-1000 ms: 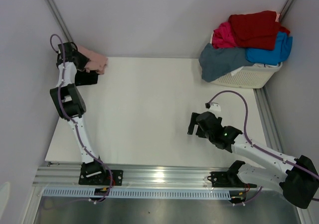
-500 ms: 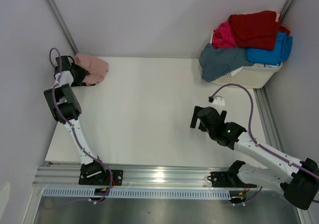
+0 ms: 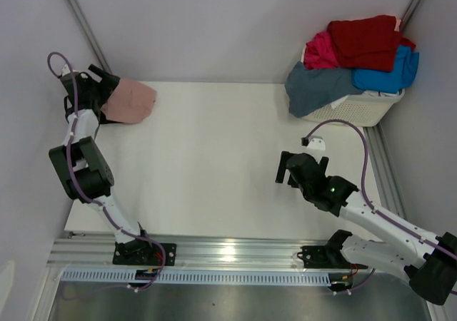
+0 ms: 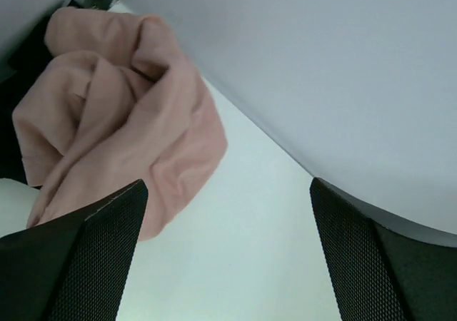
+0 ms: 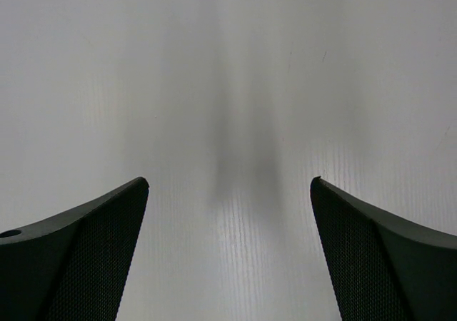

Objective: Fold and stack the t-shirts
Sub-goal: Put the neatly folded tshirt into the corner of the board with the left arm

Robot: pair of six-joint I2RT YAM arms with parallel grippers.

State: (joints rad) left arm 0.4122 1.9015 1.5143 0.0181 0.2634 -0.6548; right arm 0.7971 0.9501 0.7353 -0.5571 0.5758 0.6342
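A dusty-pink t-shirt [image 3: 131, 101] lies bunched in the table's far left corner, and it fills the upper left of the left wrist view [image 4: 121, 121]. A black t-shirt [image 4: 8, 157] peeks out from under it, mostly hidden. My left gripper [image 3: 102, 93] [image 4: 228, 185] is open just left of the pink t-shirt, with bare table and the shirt's edge in view between its fingers. My right gripper [image 3: 283, 168] [image 5: 230, 182] is open over the bare table at the middle right, holding nothing. Red [image 3: 364, 41], magenta [image 3: 321, 50], bright-blue [image 3: 389, 75] and slate-blue [image 3: 318, 85] t-shirts are heaped in the basket.
A white slatted laundry basket [image 3: 364, 108] stands in the far right corner. Grey walls close in the table [image 3: 207, 164] at the back and on both sides. An aluminium rail with the arm bases runs along the near edge.
My left gripper has opened and let go of the pink t-shirt, then drawn back left toward the wall. The right arm has drifted slightly right.
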